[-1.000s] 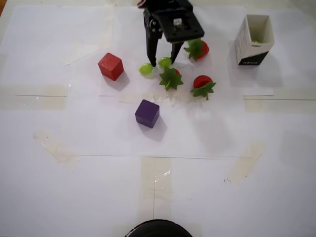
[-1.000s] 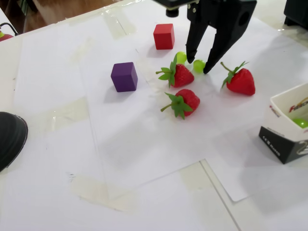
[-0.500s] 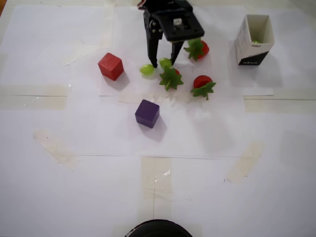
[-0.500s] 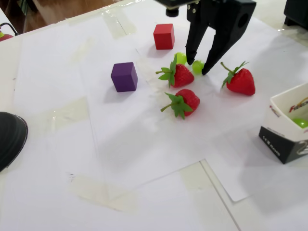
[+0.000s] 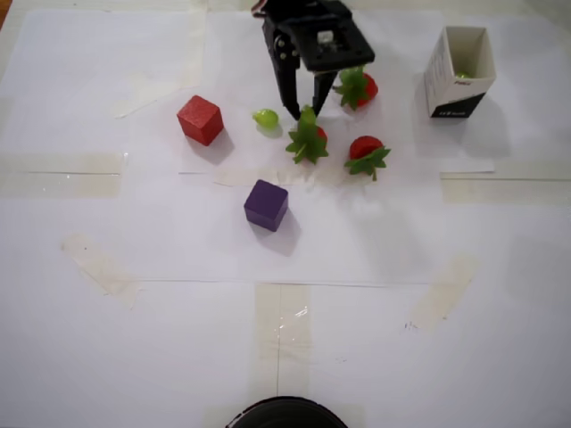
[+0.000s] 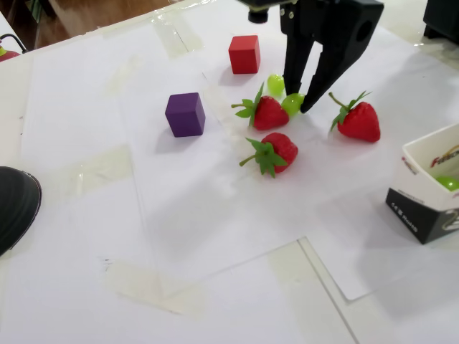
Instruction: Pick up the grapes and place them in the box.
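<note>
we saw a glossy green grape (image 6: 292, 104) pinched between the fingers of our claw (image 6: 295, 107), which pointed down, strawberry (image 6: 267, 112) beside it.

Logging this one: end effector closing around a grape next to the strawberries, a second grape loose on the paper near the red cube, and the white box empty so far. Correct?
Not quite: the box is not empty. The fixed view shows a grape already inside it. The rest holds: the end effector brackets a grape by the strawberries, and another grape lies loose near the red cube.
</note>
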